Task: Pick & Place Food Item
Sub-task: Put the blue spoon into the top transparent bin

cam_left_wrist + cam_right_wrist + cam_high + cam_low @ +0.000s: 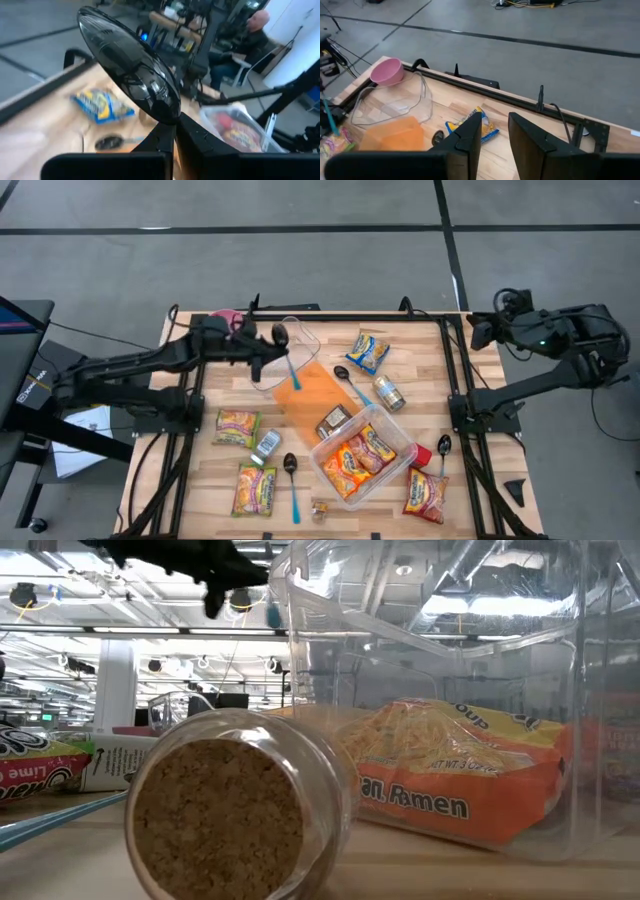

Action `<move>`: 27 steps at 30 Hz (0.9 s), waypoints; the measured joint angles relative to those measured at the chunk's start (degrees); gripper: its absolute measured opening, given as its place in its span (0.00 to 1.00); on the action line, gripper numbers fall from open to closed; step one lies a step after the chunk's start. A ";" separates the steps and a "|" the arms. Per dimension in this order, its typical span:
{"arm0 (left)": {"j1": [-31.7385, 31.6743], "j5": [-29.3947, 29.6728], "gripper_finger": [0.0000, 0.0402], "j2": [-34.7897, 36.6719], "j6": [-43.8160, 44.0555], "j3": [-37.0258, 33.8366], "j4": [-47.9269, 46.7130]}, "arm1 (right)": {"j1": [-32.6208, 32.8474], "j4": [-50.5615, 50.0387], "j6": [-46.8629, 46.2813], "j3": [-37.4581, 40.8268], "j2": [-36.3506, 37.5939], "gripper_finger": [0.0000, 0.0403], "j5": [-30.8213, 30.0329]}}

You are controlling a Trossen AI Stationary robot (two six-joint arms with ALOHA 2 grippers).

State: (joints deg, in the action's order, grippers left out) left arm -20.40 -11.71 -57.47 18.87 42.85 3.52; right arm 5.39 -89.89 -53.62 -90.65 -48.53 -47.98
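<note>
DONE: ramen packets lie in clear bin near counter's front-right | NOW: left tool clamped on black spoon, raised over counter's far left | right tool slightly parted, empty, off far-right corner | LEFT: packets scattered on counter, likely unplaced.

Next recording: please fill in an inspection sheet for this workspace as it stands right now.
Surface: wooden slat table, dark frame.
Job's things: ramen packets in the clear bin; more packets lie loose, one yellow-blue packet at the far side.
Clutter: orange lid, can, cork-stoppered jar, pink bowl, several spoons.
Grippers: left tool shut on a black spoon, over the table's far left; right tool parked beyond the table's right edge, empty.
Cables: along the frame's left side.
Surroundings: grey floor; seated person beyond the table.
</note>
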 joint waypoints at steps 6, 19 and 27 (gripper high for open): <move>-2.85 -0.61 0.00 -9.44 -2.81 5.14 0.98 | 0.00 -0.10 0.91 0.00 -2.17 0.23 0.04; -7.92 7.95 0.00 -31.53 -21.02 37.93 -41.41 | 0.27 -0.11 1.26 0.00 -2.95 0.23 0.06; -12.66 5.36 0.00 -37.48 -23.60 42.42 -53.65 | 0.26 -0.11 1.58 0.00 -2.96 0.23 0.08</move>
State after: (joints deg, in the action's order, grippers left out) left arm -33.07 -6.35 -94.95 -4.73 85.27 -50.13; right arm 5.65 -90.00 -52.04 -90.65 -51.48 -47.90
